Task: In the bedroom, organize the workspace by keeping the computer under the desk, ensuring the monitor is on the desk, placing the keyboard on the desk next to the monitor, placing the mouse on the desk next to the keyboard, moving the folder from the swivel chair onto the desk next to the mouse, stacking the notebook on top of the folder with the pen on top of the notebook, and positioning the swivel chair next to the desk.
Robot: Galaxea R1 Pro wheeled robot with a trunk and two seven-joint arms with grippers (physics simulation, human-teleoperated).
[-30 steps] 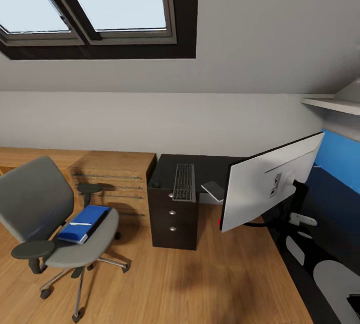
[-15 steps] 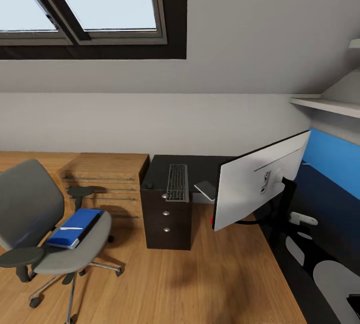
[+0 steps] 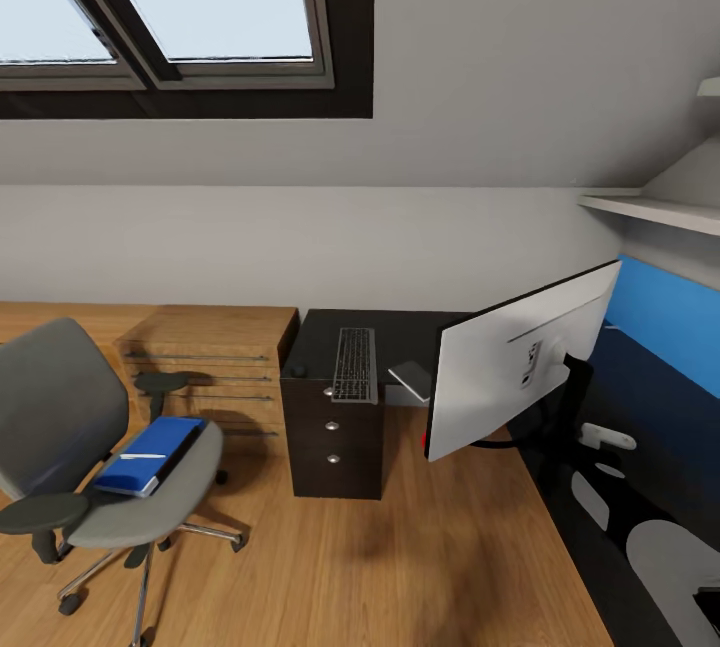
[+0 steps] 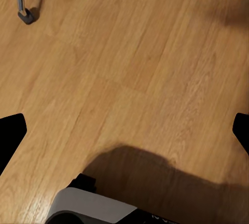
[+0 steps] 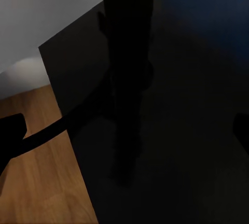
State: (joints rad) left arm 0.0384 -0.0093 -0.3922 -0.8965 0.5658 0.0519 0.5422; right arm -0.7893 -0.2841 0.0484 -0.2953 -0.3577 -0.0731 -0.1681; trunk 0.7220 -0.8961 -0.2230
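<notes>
The blue folder point(image 3: 150, 454) lies on the swivel chair point(image 3: 90, 447) seat at the head view's lower left, long axis angled toward the upper right, so the left arm looks nearer; both tools' fingertips sit wide apart, holding nothing.

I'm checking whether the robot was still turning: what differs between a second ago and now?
The whole head view slid leftward in the first half second, so the camera turned right; since then it matches. Nothing itself moved: the folder still lies on the swivel chair, the keyboard on the dark drawer unit, the monitor on the desk.
</notes>
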